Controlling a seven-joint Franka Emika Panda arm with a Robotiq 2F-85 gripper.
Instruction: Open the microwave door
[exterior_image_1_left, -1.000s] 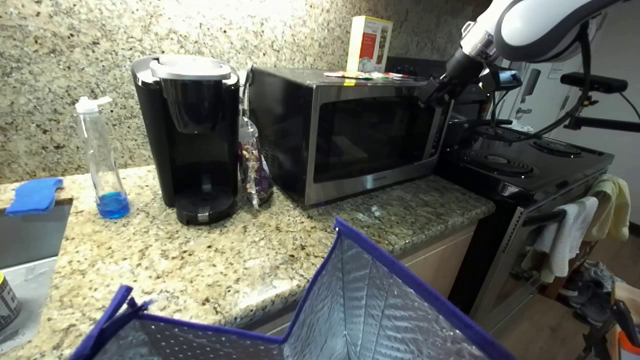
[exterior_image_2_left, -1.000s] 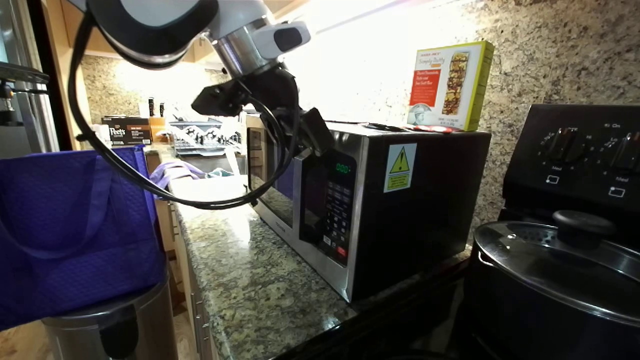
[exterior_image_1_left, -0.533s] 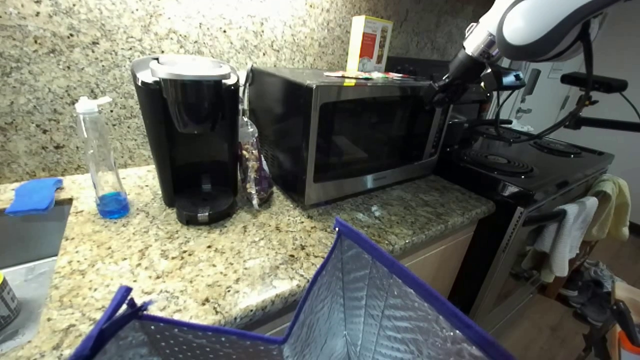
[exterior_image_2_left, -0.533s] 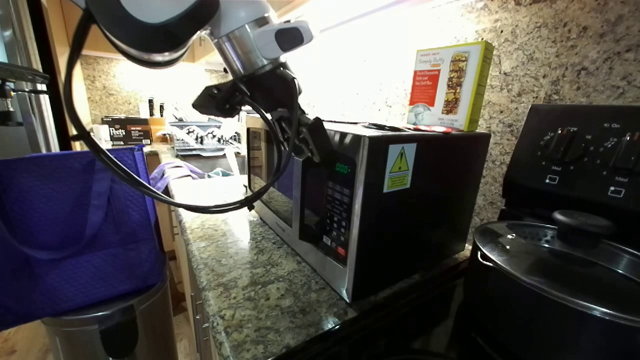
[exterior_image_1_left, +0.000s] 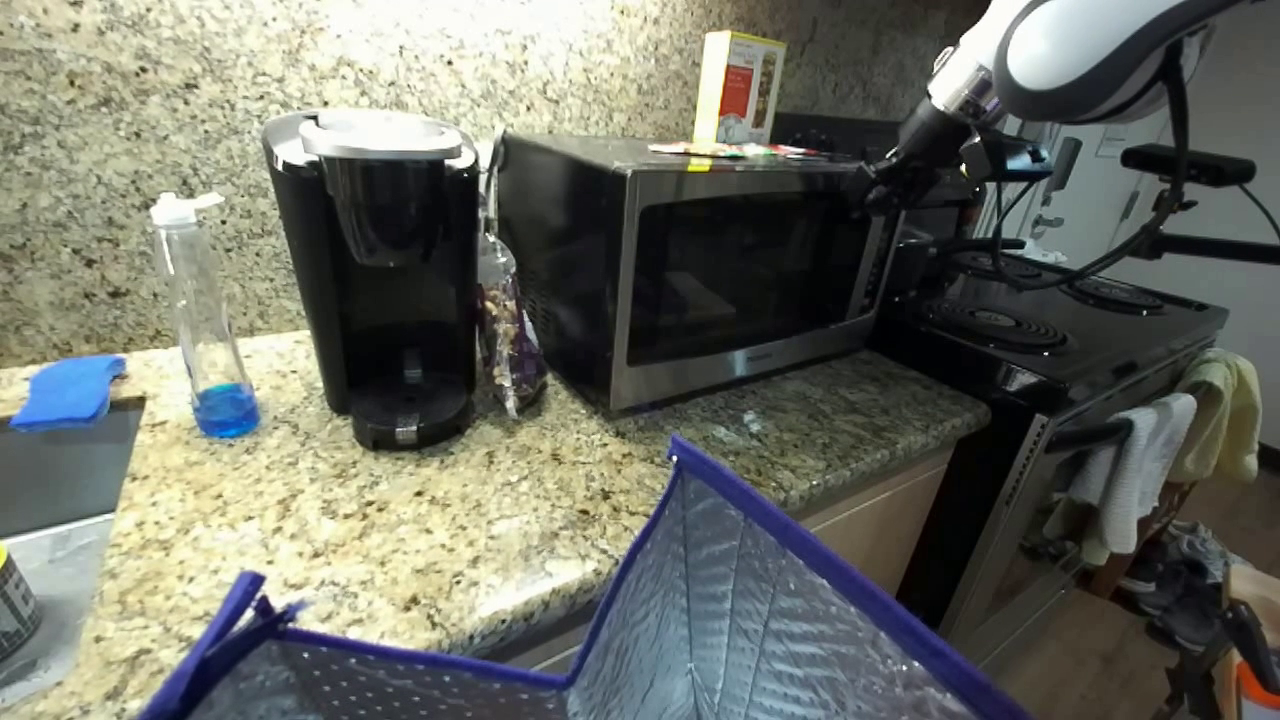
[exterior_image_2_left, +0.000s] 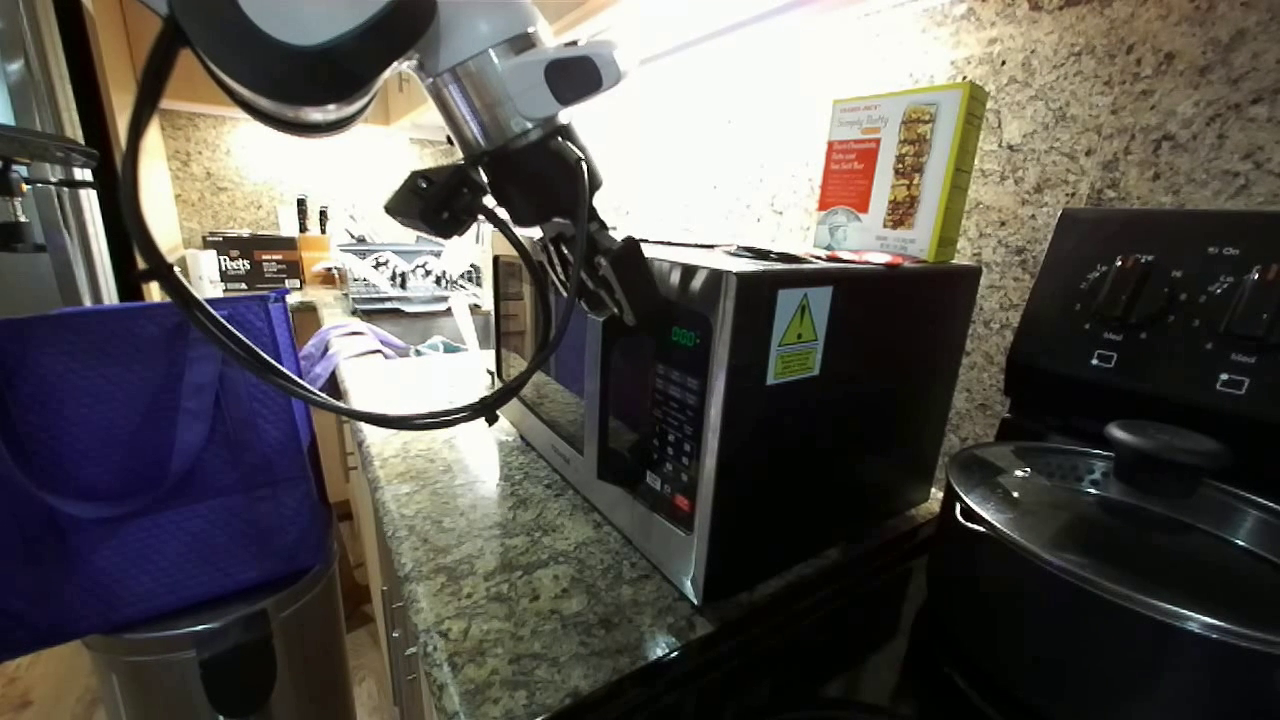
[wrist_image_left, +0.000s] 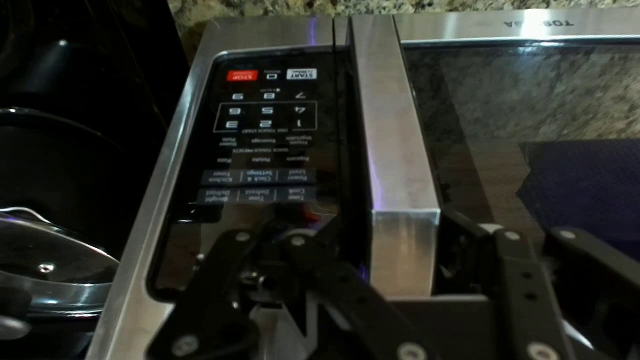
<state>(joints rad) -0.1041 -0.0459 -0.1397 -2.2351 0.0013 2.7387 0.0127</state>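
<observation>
The microwave (exterior_image_2_left: 840, 430) stands on the counter, and its microwave door (exterior_image_1_left: 740, 265) sits flush with the front, closed. A vertical steel handle (wrist_image_left: 392, 130) runs along the door's edge beside the keypad. My gripper (wrist_image_left: 400, 232) is at the upper end of this handle in the wrist view, one finger on each side, shut on it. The left pad is dark and hard to make out. Both exterior views show the gripper (exterior_image_1_left: 873, 192) at the top of the door near the control panel; the far finger is hidden.
A snack box (exterior_image_2_left: 890, 170) and flat packets rest on top of the microwave. Beside it is the stove with a lidded pot (exterior_image_2_left: 1080, 540). A black coffee maker (exterior_image_1_left: 390, 280) stands on the other side. A purple insulated bag (exterior_image_1_left: 700, 600) is in front of the counter.
The jaws have closed around the handle, and the gripper has shifted slightly. Since half a second ago it has hardly moved. The door stays where it was.
</observation>
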